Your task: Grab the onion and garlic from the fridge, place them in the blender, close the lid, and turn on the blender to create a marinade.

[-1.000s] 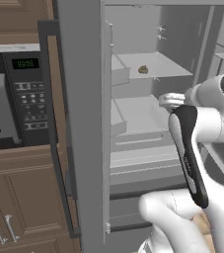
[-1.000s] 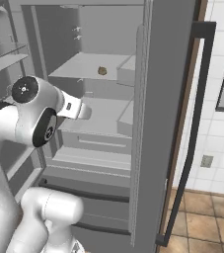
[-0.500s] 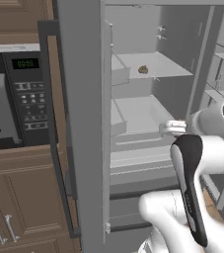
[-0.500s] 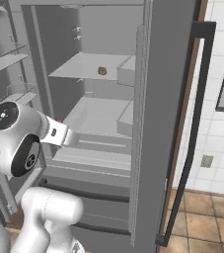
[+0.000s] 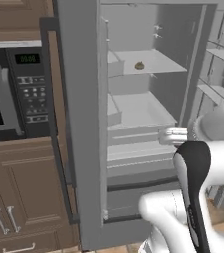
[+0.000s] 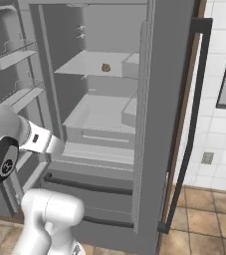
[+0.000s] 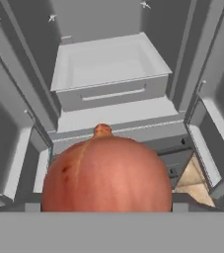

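Observation:
The onion (image 7: pixel 107 174), orange-red and smooth, sits right before the hand camera with my gripper shut on it; the onion hides the fingertips. My hand (image 5: pixel 171 136) hangs in front of the open fridge (image 5: pixel 79 99), level with its lower drawers (image 7: pixel 108 89) and outside the shelves. The garlic (image 5: pixel 139 65), a small tan lump, lies on the upper shelf, also seen as the garlic (image 6: pixel 105 67) from the right. The fridge (image 6: pixel 169 74) stands with both doors swung wide. The blender and the lid are out of view.
A black microwave (image 5: pixel 5 99) and wood cabinets (image 5: pixel 19 197) stand left of the fridge. The right door's long dark handle (image 6: pixel 189 124) sticks out beside a tiled wall (image 6: pixel 219 139). Door shelves (image 6: pixel 15 55) flank the opening on the other side.
The arm has dropped and drawn back from the fridge, carrying the hand from middle-shelf height down to drawer height. The garlic has not moved.

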Motion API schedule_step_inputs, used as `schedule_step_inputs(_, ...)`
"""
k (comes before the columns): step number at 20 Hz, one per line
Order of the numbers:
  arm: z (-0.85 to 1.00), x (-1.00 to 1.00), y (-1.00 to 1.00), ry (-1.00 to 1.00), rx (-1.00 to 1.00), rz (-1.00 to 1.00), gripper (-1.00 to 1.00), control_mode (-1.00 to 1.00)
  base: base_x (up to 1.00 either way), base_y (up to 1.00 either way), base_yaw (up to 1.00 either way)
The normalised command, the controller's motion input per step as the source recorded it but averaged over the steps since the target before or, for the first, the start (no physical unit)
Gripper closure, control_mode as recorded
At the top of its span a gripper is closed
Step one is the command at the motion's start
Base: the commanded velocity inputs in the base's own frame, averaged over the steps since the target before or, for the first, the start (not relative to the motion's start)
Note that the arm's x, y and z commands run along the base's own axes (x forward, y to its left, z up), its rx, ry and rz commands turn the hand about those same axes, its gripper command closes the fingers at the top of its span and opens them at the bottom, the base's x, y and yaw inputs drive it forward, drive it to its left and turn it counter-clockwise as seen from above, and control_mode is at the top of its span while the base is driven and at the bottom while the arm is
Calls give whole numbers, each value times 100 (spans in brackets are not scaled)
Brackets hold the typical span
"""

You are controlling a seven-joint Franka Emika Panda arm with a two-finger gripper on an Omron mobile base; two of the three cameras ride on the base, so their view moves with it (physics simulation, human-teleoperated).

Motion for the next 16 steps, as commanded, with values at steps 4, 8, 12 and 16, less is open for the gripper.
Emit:
schedule_step_inputs(4,0,0,0,0,0,0,100,100,-100,0,0)
schedule_step_inputs(8,0,0,0,0,0,0,100,100,-100,-2,6)
schedule_step_inputs(12,0,0,0,0,0,0,100,100,-100,0,21)
schedule_step_inputs(16,0,0,0,0,0,0,100,100,-100,1,37)
